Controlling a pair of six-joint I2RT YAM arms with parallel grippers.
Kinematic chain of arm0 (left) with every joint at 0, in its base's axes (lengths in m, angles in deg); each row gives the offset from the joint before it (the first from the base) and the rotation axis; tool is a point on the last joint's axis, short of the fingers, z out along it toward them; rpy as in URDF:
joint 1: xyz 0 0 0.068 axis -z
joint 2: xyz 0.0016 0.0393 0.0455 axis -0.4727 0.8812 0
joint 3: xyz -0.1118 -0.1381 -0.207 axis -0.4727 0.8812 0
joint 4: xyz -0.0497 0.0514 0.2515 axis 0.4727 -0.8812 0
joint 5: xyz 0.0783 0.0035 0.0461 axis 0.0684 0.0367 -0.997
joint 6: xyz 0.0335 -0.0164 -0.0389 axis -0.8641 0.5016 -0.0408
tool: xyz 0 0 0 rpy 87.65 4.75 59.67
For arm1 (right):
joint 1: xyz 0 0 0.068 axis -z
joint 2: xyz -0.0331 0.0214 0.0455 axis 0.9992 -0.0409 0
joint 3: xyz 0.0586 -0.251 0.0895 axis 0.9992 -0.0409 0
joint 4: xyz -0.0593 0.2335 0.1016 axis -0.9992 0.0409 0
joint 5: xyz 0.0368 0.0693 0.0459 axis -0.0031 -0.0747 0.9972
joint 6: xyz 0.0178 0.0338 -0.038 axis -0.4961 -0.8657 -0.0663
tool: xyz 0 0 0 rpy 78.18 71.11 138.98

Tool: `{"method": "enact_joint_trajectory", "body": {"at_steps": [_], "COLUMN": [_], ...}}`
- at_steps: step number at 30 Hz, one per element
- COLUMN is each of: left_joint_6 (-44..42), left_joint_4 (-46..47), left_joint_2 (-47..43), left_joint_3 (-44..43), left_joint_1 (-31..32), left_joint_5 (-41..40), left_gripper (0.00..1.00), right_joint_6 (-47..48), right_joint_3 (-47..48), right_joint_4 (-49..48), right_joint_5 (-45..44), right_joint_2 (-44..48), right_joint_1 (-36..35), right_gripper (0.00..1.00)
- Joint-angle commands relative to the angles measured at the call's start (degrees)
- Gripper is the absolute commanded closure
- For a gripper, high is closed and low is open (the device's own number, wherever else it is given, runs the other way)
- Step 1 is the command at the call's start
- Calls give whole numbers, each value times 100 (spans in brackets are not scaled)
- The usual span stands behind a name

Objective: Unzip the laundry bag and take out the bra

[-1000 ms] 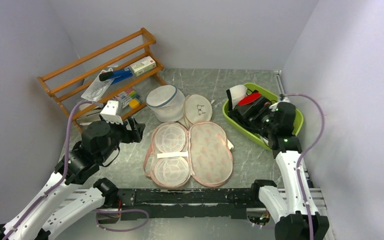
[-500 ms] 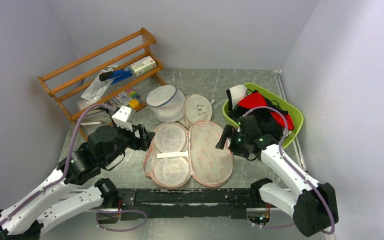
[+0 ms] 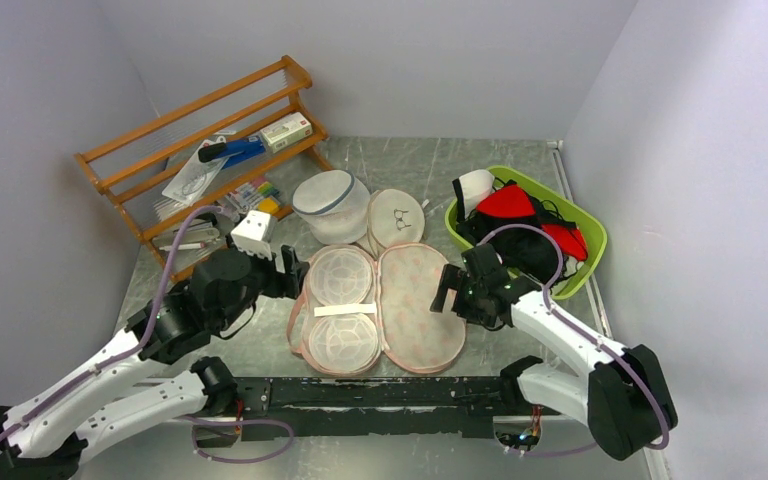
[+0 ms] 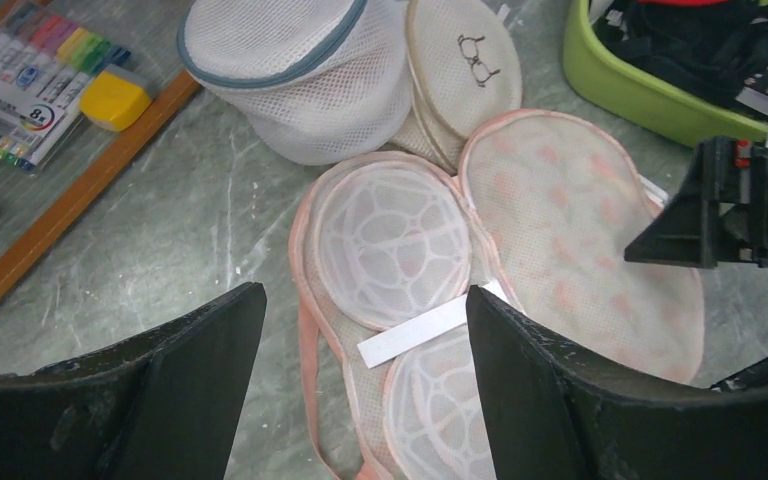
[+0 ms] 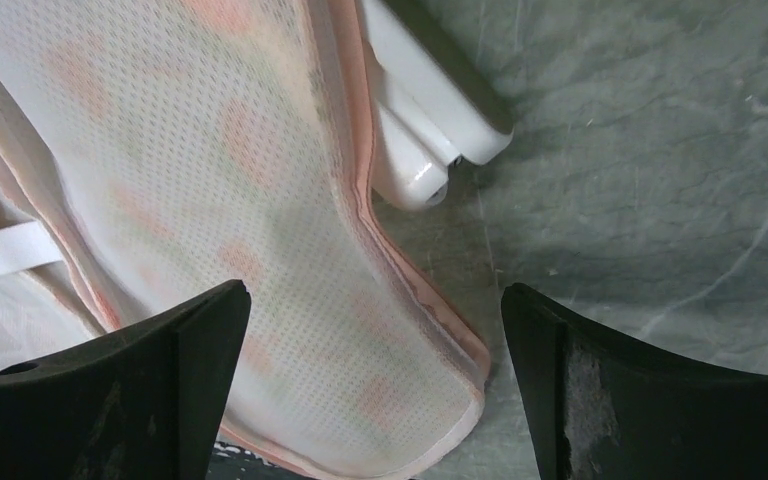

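Observation:
The laundry bag (image 3: 420,310) lies unzipped and spread flat in two halves at the table's middle. Its left half holds white plastic cup frames (image 3: 340,275); its right half shows pale lining. The red bra (image 3: 508,203) lies in the green basket (image 3: 480,252) on black clothing. My left gripper (image 3: 285,270) is open and empty just left of the bag; in the left wrist view (image 4: 360,300) it hovers over the bag (image 4: 570,220). My right gripper (image 3: 447,288) is open and empty at the bag's right edge; the right wrist view (image 5: 375,300) shows that edge (image 5: 260,200).
A wooden rack (image 3: 200,130) with pens and packets stands at the back left. A round white mesh bag (image 3: 330,205) and a beige disc (image 3: 398,217) sit behind the case. A white object (image 5: 430,120) pokes out under the case's right edge. Walls close in on both sides.
My right gripper has swung from over the green basket to the bag's right edge, empty. My left gripper has moved right, closer to the bag's left edge.

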Motion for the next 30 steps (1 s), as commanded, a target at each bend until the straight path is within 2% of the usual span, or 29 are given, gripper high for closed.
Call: {"method": "enact_joint_trajectory", "body": {"at_steps": [1, 10, 17, 23, 27, 30], "left_joint_6": [71, 167, 129, 136, 127, 135], "left_joint_4": [-143, -242, -237, -226, -206, -223], "left_joint_2": [100, 117, 268, 221, 196, 229], "left_joint_3": [-103, -113, -132, -115, -105, -113], "left_joint_1": [23, 22, 20, 18, 21, 18], "left_joint_5": [-324, -591, -504, -496, -484, -487], "left_gripper": [16, 16, 16, 16, 16, 16], "right_joint_6": [-132, -56, -283, -442, -491, -470], "right_joint_3": [-390, -791, -1152, -1299, -1060, -863], "right_joint_4": [-645, -946, -1409, -1500, -1227, -1162], "right_joint_5": [368, 470, 667, 795, 615, 613], "right_joint_2": [324, 878, 1088, 1572, 2011, 2147], "right_joint_1": [-54, -54, -59, -54, -50, -50], "right_gripper": [2, 7, 20, 47, 79, 96]}}
